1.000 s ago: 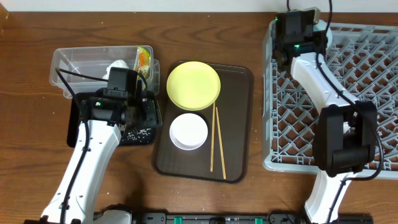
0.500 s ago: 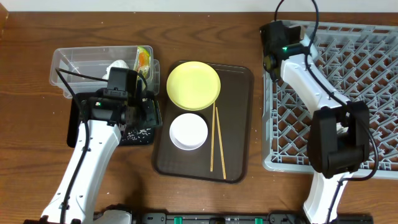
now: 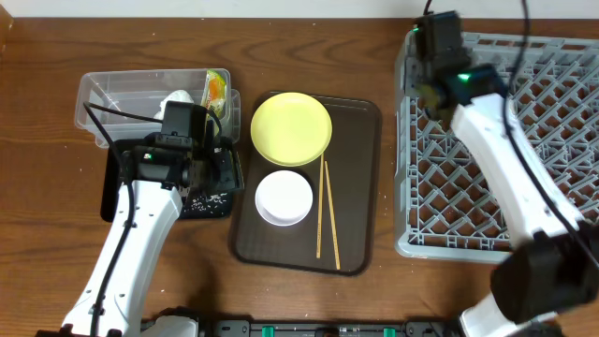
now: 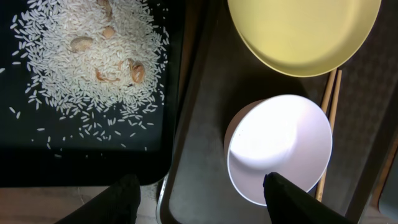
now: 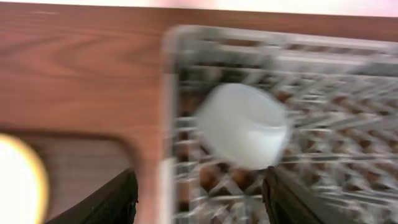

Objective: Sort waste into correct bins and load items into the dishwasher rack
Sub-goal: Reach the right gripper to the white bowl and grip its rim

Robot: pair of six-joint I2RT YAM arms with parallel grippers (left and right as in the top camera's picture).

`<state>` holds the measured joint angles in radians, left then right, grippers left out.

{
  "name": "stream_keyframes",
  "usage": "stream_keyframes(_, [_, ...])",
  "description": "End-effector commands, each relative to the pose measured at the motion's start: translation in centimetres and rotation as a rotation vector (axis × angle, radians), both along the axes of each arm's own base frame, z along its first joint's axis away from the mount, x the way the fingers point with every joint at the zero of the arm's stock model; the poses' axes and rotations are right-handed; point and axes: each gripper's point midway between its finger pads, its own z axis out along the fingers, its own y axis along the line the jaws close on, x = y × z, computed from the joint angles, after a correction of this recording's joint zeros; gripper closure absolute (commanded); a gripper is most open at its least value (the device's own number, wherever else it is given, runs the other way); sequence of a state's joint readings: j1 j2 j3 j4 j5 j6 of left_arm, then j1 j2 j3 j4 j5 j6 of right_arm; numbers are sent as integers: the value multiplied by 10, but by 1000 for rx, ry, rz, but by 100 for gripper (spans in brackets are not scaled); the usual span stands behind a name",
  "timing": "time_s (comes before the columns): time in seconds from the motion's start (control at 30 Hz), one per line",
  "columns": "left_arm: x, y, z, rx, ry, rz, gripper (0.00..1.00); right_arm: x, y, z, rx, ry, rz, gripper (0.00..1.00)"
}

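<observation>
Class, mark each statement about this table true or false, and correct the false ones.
1. The plate lies on the brown tray. True.
2. The cup lies in the rack. True.
3. The chopsticks lie in the rack. False: they lie on the brown tray, beside the bowl.
4. The rice lies in the black tray. True.
5. The left gripper holds the bowl. False: it is open and holds nothing.

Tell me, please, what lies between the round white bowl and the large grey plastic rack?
The pair of thin wooden chopsticks, lying on the dark brown tray, then bare wooden table; the overhead view shows it.
</observation>
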<state>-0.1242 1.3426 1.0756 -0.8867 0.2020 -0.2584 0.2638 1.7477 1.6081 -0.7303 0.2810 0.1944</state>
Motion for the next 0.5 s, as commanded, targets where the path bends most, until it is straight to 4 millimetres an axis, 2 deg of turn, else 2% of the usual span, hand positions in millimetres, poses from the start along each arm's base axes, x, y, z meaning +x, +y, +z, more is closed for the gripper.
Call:
stream_keyframes(0.0, [2,9,2,39,-7,27,34,-21,61,-9,267,108,222,37])
stream_keyframes(0.13, [-6,41,-2,167,32,223,33,-52,94,-28,378,264,334,37])
stream_keyframes(0.17, [-8,47,-3,188,41,266,27,-60,101,-33,384,302,361,36])
stream_keyframes(0.2, [-10,51,-3,197,47,292,25,-67,107,-39,381,336,389,36])
stream_keyframes(0.37, [-11,56,-3,195,53,324,22,-102,138,-73,339,499,471,36])
stream_keyframes(0.47, [-11,56,-3,194,54,327,21,-122,161,-94,308,584,519,38])
